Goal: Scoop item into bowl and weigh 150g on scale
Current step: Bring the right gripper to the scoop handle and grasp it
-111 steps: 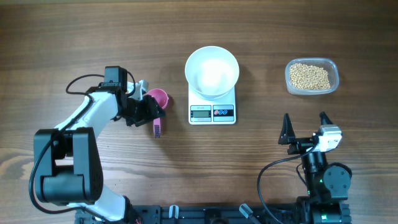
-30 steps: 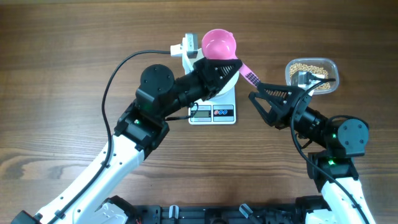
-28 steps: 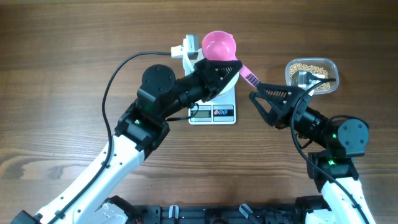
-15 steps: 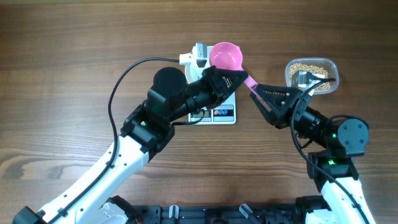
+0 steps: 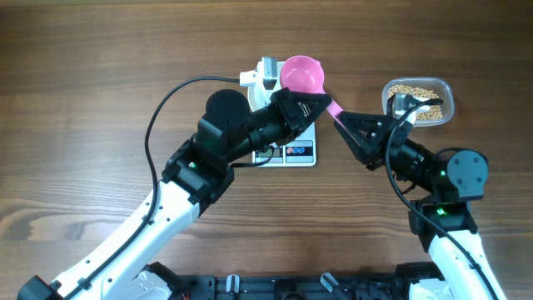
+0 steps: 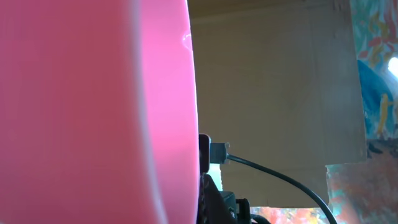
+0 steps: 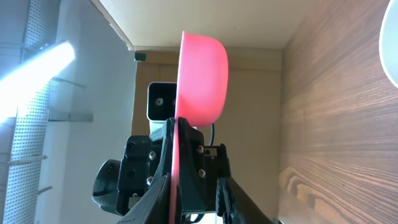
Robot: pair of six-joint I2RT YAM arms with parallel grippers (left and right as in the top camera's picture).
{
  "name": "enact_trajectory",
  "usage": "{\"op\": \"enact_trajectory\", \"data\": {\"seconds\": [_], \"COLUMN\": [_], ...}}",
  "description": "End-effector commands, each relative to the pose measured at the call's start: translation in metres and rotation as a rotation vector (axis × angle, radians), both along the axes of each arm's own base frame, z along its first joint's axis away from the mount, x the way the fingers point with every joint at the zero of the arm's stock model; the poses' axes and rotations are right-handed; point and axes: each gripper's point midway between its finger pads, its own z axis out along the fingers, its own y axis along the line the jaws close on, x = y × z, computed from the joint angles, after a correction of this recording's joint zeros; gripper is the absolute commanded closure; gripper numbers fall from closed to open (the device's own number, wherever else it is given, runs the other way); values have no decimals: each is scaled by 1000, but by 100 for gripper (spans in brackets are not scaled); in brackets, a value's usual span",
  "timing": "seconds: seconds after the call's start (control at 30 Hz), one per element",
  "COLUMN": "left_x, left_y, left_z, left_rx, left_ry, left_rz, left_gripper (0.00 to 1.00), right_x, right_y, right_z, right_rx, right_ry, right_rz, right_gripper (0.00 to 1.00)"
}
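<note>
Scale (image 5: 287, 152) sat at centre of counter (image 5: 100, 67), mostly under the left arm. Over it, left fingers (image 5: 301, 107) clamped on pink scoop (image 5: 301, 75); right fingers (image 5: 360, 125) straddled its handle (image 5: 336, 109) — gripping or not, couldn't tell. Far right — beans (image 5: 428, 114) in clear tub (image 5: 450, 98).

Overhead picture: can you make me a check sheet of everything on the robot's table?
surface: brown wooden table.
job's things: small white square digital scale under the left arm; round white bowl mostly hidden; tan beans in a clear plastic tub; pink plastic scoop held above the scale.
clutter: nothing seen.
jaws: left jaws shut on the scoop; right jaws around its handle end, grip unclear.
cables: black cable loops off the left arm; a second cable by the right arm.
surroundings: beige wall in the wrist views.
</note>
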Motion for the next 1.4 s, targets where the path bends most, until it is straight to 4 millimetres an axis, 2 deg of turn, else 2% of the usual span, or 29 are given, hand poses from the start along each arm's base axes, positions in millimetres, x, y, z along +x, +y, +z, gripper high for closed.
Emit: {"op": "enact_trajectory", "data": {"seconds": [0.0, 1.07, 1.37], "left_x": [3, 2, 1], "left_y": [0, -1, -1], "left_z": [3, 3, -5], "left_rx": [7, 7, 27], "left_ry": [-28, -26, 0], "left_rz": [7, 0, 1], "left_gripper": [96, 96, 96], "right_x": [1, 0, 0], "right_y": [0, 0, 0], "right_z": [11, 14, 14], "right_rx": [7, 22, 22], "right_ry": [-43, -38, -38], "right_rz": [-8, -6, -7], "right_gripper": [74, 83, 84]}}
